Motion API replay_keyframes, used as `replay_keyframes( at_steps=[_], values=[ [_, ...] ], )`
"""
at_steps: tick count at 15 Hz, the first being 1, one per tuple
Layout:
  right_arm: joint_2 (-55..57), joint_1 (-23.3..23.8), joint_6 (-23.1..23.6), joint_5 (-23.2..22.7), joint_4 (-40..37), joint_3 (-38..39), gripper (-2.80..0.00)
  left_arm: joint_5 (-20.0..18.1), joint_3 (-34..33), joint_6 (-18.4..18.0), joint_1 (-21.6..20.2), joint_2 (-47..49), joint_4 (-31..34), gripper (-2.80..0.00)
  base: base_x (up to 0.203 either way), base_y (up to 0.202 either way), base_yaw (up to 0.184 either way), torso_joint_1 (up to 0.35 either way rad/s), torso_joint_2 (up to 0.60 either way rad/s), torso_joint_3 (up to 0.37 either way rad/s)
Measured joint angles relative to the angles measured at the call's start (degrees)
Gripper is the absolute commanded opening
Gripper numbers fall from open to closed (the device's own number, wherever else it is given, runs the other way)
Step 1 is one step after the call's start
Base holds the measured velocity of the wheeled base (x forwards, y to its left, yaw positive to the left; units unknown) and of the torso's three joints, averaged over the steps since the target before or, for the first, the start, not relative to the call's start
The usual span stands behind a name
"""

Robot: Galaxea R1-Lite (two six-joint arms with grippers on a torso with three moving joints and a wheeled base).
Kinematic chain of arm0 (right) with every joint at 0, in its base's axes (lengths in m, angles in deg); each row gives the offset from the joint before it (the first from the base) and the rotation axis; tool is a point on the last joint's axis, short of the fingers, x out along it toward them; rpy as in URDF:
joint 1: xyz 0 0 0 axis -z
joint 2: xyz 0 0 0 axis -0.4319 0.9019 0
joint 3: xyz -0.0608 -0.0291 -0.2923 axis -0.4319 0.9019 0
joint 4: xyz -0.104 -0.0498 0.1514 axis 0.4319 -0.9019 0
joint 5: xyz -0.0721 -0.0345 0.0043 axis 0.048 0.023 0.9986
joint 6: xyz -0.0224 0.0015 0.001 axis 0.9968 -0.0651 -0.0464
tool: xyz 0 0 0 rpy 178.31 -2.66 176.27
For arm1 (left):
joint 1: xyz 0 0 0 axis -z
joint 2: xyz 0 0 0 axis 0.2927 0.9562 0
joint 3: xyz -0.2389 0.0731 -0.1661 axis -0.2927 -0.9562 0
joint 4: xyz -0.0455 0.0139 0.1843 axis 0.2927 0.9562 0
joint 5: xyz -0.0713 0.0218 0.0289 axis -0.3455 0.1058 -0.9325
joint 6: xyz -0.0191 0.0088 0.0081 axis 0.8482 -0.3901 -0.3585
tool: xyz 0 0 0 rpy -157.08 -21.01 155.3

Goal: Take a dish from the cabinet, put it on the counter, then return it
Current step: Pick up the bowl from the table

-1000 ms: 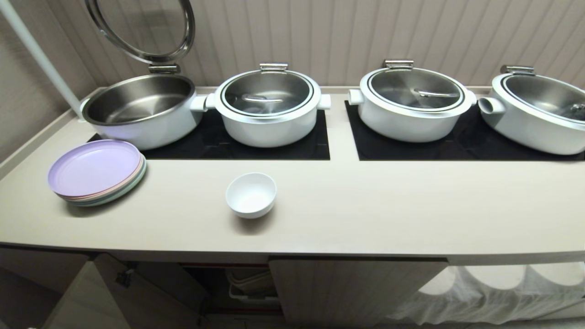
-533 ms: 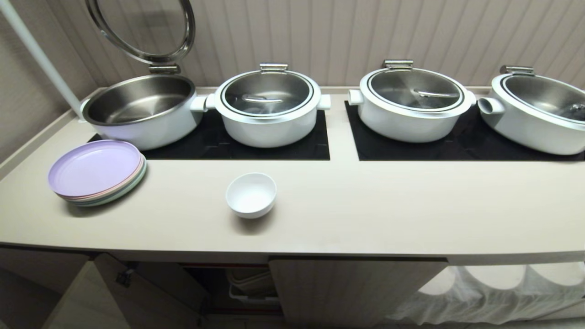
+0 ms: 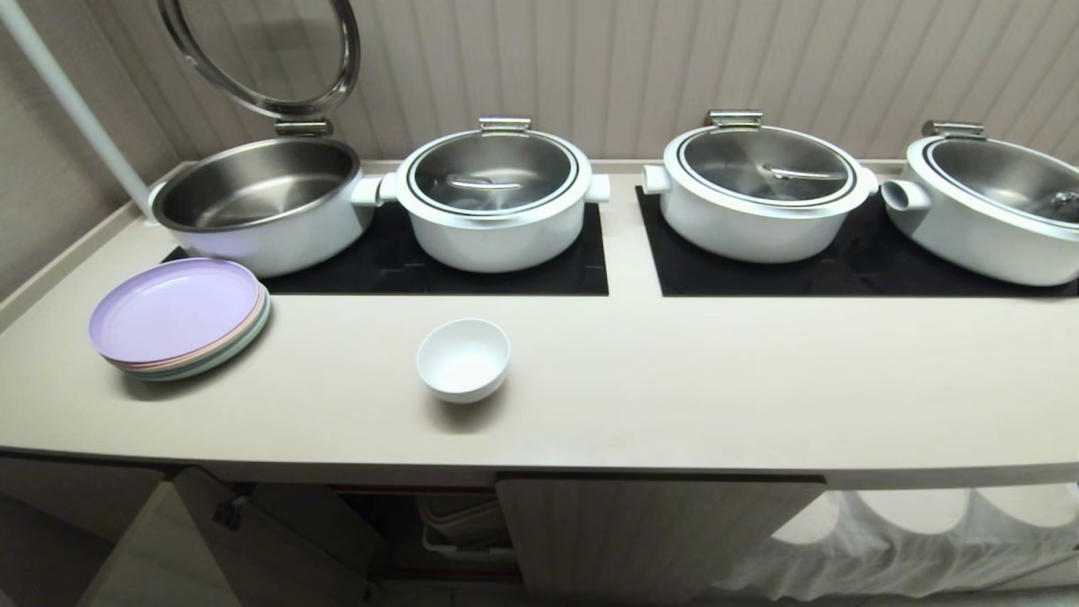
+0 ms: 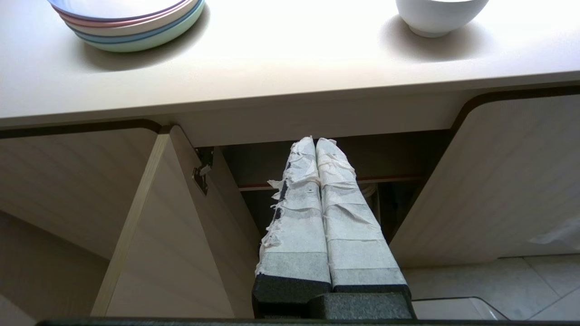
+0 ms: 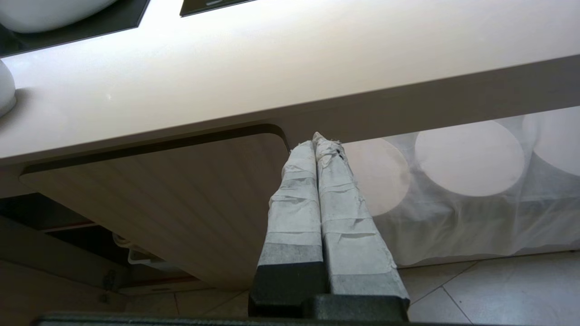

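While the bowl sits upright on the worktop (near the plates), both pincers hang below the edge, L before the open cabinet, R, each pressed closed, empty.

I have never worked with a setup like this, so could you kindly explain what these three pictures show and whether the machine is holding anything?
This is a two-armed robot on wheels. The wide picture comes from its head camera, looking down at the counter. On it stand a small white bowl, a stack of pastel plates and four large white pots on black mats; the leftmost pot's lid is raised. The other two pictures come from cameras on each wrist, lower down. The left claw points at the open cabinet beneath the counter; the right claw points at the closed door beside it. Both claws, wrapped in pale tape, are shut and hold nothing.
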Motion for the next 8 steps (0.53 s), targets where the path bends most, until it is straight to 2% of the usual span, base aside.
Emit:
replay_keyframes(
  at_steps=[8],
  values=[
    [0.0,0.0,0.02,-0.02,0.0,0.0,-2.8,0.01,-0.05,0.12,0.0,0.0,0.0,-2.8,0.0,0.0,0.0,0.0,0.0,0.0]
  ],
)
